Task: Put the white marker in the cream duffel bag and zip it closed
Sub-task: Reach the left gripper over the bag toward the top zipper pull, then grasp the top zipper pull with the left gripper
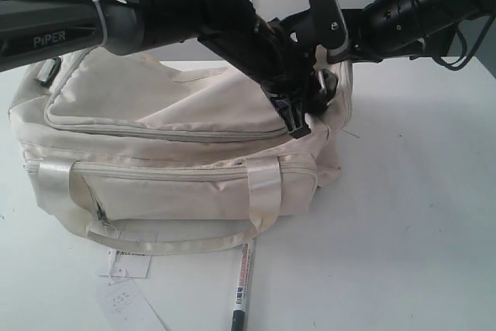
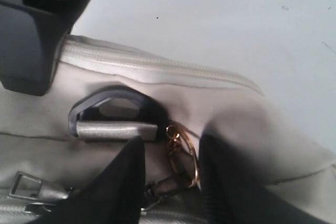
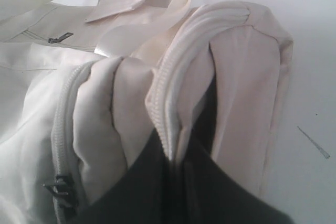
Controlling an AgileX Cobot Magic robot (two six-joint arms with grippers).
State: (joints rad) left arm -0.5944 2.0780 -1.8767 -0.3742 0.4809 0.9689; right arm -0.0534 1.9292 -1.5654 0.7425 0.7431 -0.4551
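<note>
Paper tags (image 1: 124,273): flat on the white table (image 1: 403,215), at the bag's front left corner.
Cream duffel bag (image 1: 170,160): left of centre, top zipper part open at its right end.
White marker (image 1: 242,284): on the table just in front of the bag, outside it.
Left gripper (image 1: 297,118): at the bag's right end, fingers apart on either side of a gold ring (image 2: 184,156).
Right gripper (image 3: 181,150): fingers clamped on the bag's zipper edge.
</note>
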